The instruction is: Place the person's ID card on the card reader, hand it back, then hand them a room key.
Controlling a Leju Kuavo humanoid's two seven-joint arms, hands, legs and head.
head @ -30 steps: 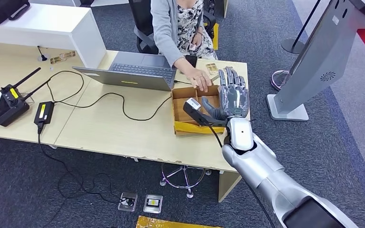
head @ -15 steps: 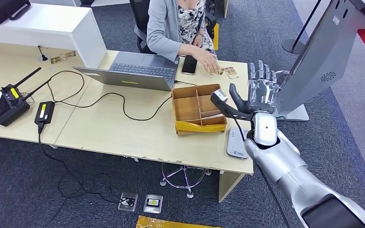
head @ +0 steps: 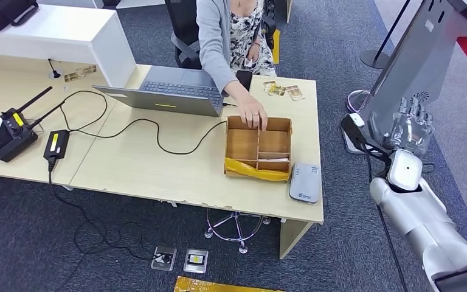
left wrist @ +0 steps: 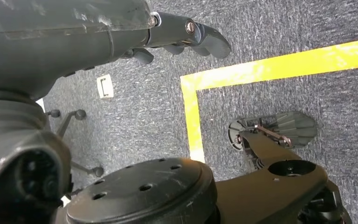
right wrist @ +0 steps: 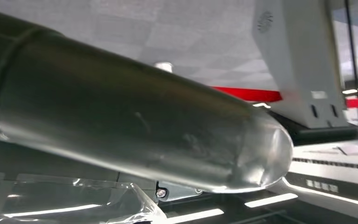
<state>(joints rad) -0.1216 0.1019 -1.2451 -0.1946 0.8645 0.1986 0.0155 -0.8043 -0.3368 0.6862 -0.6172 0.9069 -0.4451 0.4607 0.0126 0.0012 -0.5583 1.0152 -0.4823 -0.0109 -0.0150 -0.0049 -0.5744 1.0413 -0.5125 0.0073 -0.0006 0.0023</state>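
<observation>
Empty-handed beside the desk, no card yet on the reader.

My left hand [left wrist: 186,35] hung over the carpet, and I could not tell whether its fingers were curled or loose. At centre frame the person's hand [head: 252,115] touched the far wall of the cardboard box [head: 258,149]. Small gold-patterned cards [head: 283,90] lay above it, at the desk's far edge; which was the ID I couldn't tell. The grey card reader [head: 304,182] sat bare, lower right of the box. Far right, off the desk, my right hand [head: 408,125] hovered with fingers spread, holding nothing. I judged the next move was reaching back to take a card.
</observation>
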